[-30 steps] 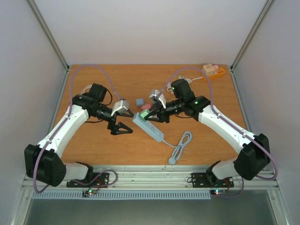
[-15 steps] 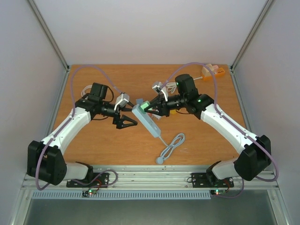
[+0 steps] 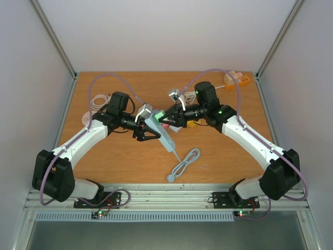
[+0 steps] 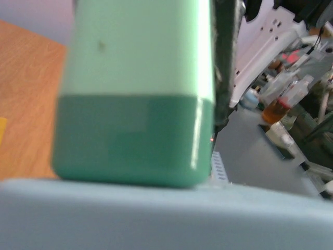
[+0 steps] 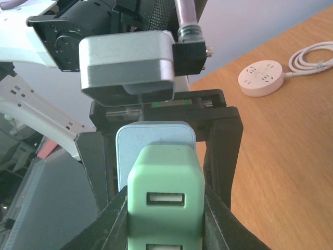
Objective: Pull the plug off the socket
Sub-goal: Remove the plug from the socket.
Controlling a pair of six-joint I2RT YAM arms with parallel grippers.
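Plug (image 5: 164,200): mint green with two USB ports on its face, seated on the upper end of the pale blue power strip (image 3: 162,134), at the centre of the top view.

Right fingers (image 5: 106,226) are clenched on the plug, one on each side and touching it. Their bases are cut off by the bottom edge of the right wrist view.

Left fingers (image 5: 223,143) straddle the strip just behind the plug. A thin gap shows on the right-hand side of that frame, so I cannot tell whether they are clamped or only around it.

The left wrist view is of little use. The blurred plug and strip fill it, and its own fingers are hard to make out. A dark bar (image 4: 223,62) runs along the plug's right edge; I can't tell whose finger it is.

In the top view the right fingers cover only part of the plug and its green shows plainly. I can't tell whether the strip's lower end touches the table (image 3: 104,156).

The strip's cord (image 3: 183,160) loops toward lower centre.

Markings on the plug and strip are too blurred to read.

A round pink socket (image 5: 261,78) with a white lead sits at upper right of the right wrist view. Orange and pink pieces (image 3: 237,79) at upper right of the table are too small to identify. A yellow piece (image 3: 192,123) is partly hidden under the right wrist.
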